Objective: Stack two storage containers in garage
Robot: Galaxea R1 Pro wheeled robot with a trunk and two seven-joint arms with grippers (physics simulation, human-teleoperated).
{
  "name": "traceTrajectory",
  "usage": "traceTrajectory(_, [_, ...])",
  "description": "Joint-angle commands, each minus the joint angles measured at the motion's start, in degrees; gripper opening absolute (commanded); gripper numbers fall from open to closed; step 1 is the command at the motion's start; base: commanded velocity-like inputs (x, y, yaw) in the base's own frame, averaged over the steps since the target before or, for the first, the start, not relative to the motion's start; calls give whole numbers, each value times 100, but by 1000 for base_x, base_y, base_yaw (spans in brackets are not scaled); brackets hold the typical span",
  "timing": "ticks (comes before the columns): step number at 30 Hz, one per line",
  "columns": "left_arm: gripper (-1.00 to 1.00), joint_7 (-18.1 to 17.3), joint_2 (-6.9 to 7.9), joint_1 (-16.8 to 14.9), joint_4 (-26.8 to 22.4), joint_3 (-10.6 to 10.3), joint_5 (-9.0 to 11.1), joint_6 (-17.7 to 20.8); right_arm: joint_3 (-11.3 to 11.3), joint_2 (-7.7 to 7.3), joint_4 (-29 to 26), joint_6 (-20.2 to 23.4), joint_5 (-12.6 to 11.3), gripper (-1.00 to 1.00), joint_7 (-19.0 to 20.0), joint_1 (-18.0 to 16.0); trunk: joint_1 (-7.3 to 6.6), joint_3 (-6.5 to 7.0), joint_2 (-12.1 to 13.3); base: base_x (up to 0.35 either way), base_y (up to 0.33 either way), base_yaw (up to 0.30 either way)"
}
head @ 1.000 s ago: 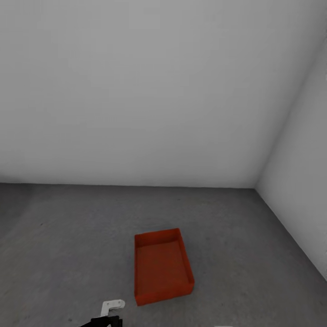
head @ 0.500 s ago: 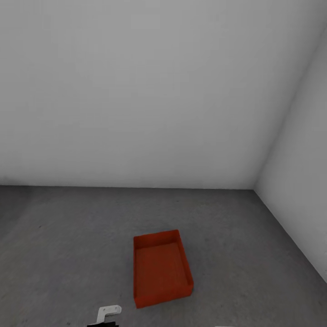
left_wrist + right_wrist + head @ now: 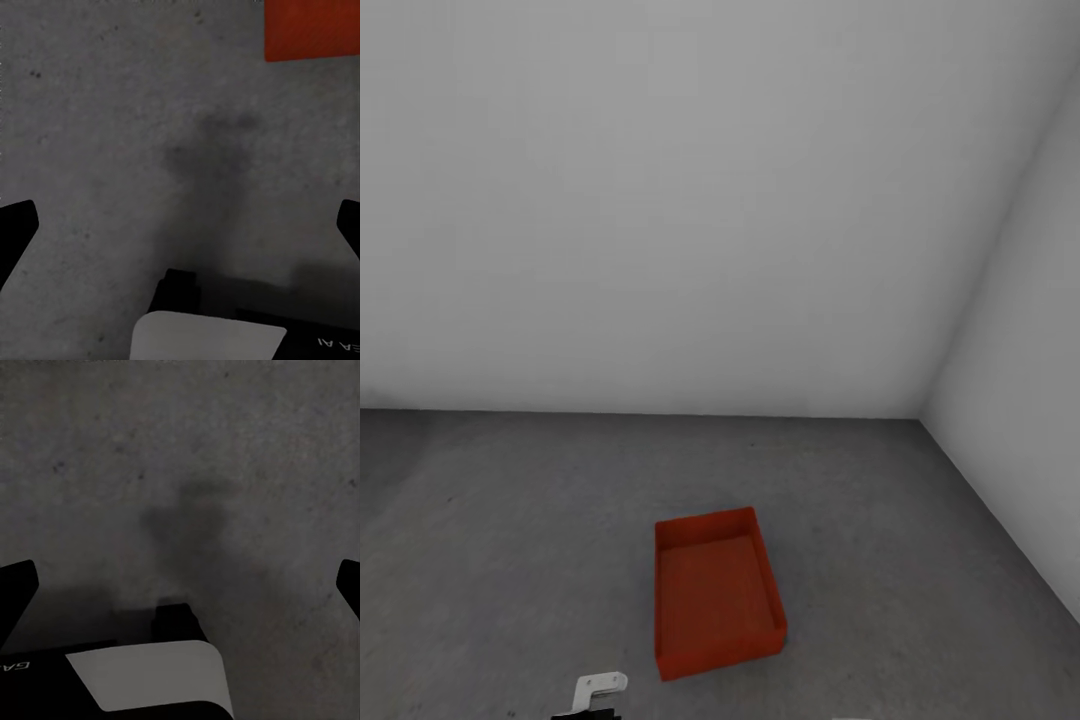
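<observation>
One orange-red storage container (image 3: 717, 593) sits upright and lidless on the garage's rough dark grey floor (image 3: 510, 520), with nothing inside it. The other container and the living room are out of view. My left gripper (image 3: 180, 225) hangs open over bare concrete, its dark fingertips (image 3: 15, 232) spread wide, and a corner of the container (image 3: 311, 30) lies a little beyond it. A white part of my left arm (image 3: 600, 688) pokes in just short of the bin's near left corner. My right gripper (image 3: 180, 585) is open too, above bare floor.
Pale grey walls (image 3: 660, 200) meet in a corner at the back right (image 3: 922, 412). The side wall (image 3: 1020, 400) runs well off to the right of the container. Open concrete stretches to the left and behind the bin.
Over the last second the whole picture shifted slightly, so the camera moved. The white part of my left arm sank a little toward the bottom edge. The container stayed put.
</observation>
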Motion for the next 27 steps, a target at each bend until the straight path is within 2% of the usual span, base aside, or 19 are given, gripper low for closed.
traceTrajectory(1, [100,16,-2,-3,-4,-18,57,15,47,2,11,-18,-55,100,-8,-5,0,-1,-3,0,0,20])
traceTrajectory(27, [100,16,-5,-3,-1,-18,57,15,45,-26,11,-18,-55,100,-6,-5,0,7,-3,0,0,1])
